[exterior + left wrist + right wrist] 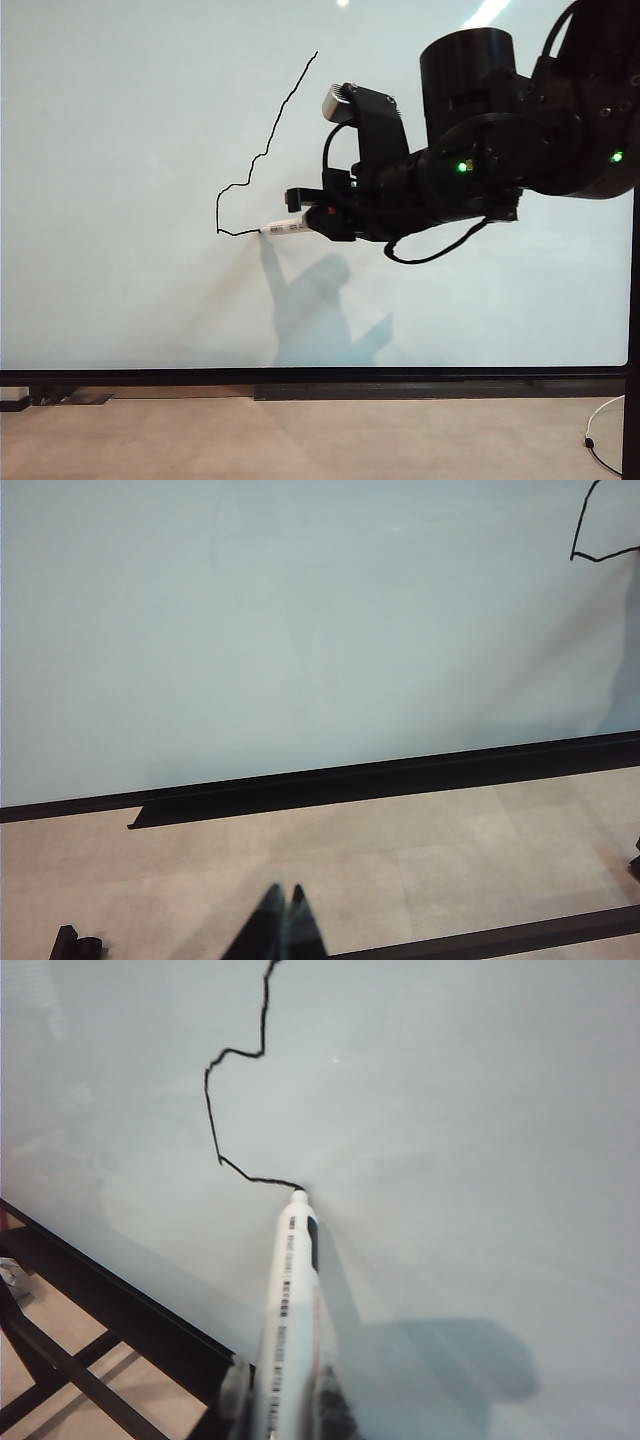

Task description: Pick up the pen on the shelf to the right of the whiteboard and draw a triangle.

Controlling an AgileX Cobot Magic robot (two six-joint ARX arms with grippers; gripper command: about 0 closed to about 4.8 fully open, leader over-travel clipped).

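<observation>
The whiteboard (130,300) fills most of the exterior view, pale and glossy with a black frame. A wobbly black line (268,150), part of the triangle, runs down from the upper middle to a corner at the left, then turns right along the bottom. My right gripper (318,222) is shut on the white pen (285,227), whose tip touches the board at the line's end. In the right wrist view the pen (289,1300) points at the board with its tip on the stroke (232,1110). My left gripper (284,892) hangs shut and empty over the floor below the board.
A black bottom rail (320,377) runs under the board, with beige floor (300,440) beneath. A white cable (600,430) lies at the lower right. The arm's shadow (320,310) falls on the board below the pen.
</observation>
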